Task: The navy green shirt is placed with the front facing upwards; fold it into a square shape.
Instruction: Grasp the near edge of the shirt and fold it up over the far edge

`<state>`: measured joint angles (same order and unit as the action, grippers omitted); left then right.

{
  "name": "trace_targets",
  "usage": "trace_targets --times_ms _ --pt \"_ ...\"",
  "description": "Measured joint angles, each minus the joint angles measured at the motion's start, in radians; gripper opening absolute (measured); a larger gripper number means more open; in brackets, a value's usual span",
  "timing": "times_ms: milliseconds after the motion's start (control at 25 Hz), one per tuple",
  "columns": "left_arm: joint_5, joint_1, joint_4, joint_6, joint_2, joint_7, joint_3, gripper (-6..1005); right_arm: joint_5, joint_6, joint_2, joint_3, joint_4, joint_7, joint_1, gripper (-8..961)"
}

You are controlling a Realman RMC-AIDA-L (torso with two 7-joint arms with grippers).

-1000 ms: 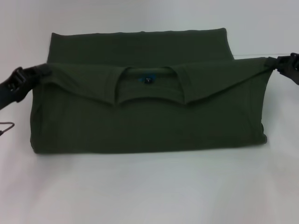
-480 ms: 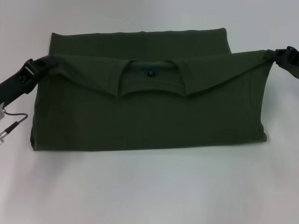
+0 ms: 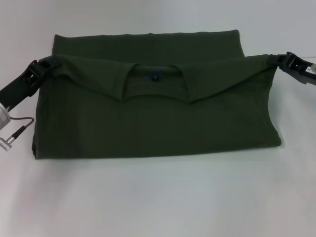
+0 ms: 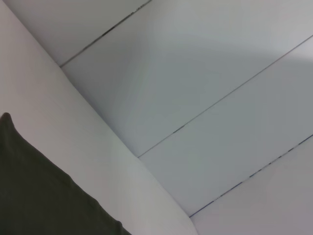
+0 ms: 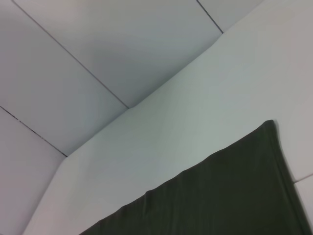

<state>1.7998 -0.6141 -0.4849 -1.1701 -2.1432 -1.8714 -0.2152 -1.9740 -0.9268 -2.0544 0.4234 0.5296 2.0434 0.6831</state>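
The dark olive green shirt point(image 3: 148, 123) lies across the white table point(image 3: 158, 197), folded into a wide band with its plain side up. Its collar end is folded over toward me, and the round collar with a small blue label point(image 3: 154, 77) shows in the middle. My left gripper point(image 3: 43, 66) is shut on the shirt's lifted left corner. At the opposite corner my right gripper point(image 3: 277, 59) is shut on the shirt too. Between them the held edge sags in the middle. A dark edge of shirt point(image 4: 39, 196) fills a corner of the left wrist view, and shirt cloth point(image 5: 225, 196) shows in the right wrist view.
A far layer of the shirt point(image 3: 148, 45) lies flat behind the held edge. A grey cable and plug point(image 3: 17, 129) hang from my left arm beside the shirt. White wall panels point(image 4: 205, 98) stand past the table's edge.
Both grippers have carried the held corners farther away from me, drawing the collar fold toward the shirt's far edge. My left arm has swung in, and its cable shows more.
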Motion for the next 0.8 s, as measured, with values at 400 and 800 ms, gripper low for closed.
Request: trace_targets --times_ms 400,800 --pt "-0.042 -0.015 0.037 0.057 -0.019 0.077 0.004 111 0.014 0.051 -0.017 0.000 -0.013 -0.048 0.012 45" --pt "-0.090 -0.018 0.084 0.115 -0.020 0.167 0.008 118 0.066 0.057 -0.021 0.000 -0.036 -0.113 0.013 54"
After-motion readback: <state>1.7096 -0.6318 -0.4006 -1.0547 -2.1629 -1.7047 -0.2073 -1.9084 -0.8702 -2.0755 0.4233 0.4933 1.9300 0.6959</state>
